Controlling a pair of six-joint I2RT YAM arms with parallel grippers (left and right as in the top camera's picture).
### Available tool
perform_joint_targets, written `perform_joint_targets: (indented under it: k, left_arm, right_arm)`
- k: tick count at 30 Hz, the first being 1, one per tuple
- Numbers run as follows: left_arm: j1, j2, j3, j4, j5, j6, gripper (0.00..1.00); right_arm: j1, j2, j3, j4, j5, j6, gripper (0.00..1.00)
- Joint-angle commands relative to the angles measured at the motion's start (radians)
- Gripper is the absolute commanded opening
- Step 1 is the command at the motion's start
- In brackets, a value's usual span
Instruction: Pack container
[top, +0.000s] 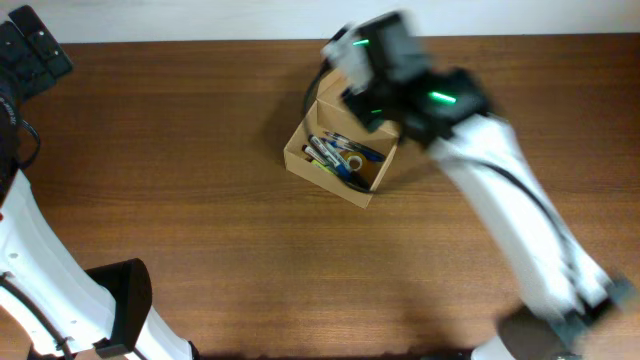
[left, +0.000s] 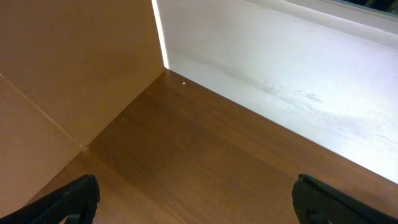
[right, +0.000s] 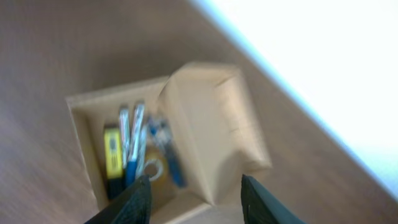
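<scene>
Right pincer (right: 194, 190) partly open, gripping nothing, well above container (right: 84, 137), flap lid (right: 211, 137) raised; pens (right: 134, 146) inside. Left pincer (left: 196, 193) fully open, empty, over worktop (left: 205, 162).

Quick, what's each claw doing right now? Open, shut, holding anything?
Left claw: open, holding nothing.
Right claw: open, holding nothing, over the container.

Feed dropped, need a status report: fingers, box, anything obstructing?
Left fingers open, empty. Right fingers open, above the small tan cardboard box. Pens inside, flap lid up. No obstruction seen.
</scene>
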Motion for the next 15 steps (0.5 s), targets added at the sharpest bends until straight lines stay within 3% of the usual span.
perform_joint_targets:
  k: [1, 4, 11, 13, 15]
  left_arm:
    - [0.007, 0.007, -0.002, 0.000, 0.007, 0.009, 1.00]
    - [0.006, 0.007, -0.002, 0.006, 0.035, 0.003, 1.00]
    - [0.006, 0.007, -0.002, 0.055, 0.271, -0.017, 1.00]
    - [0.006, 0.011, -0.003, 0.040, 0.276, -0.008, 0.69]
    - [0.006, 0.021, -0.013, 0.011, 0.276, 0.029, 0.61]
  right_arm:
    - [-0.069, -0.118, 0.014, 0.002, 0.023, 0.143, 0.42]
    - [-0.159, -0.163, 0.013, -0.007, 0.006, 0.238, 0.41]
    - [-0.382, -0.108, -0.006, -0.040, -0.219, 0.400, 0.25]
    - [-0.426, -0.076, -0.010, -0.053, -0.245, 0.441, 0.21]
    - [-0.462, -0.040, -0.018, -0.058, -0.270, 0.491, 0.19]
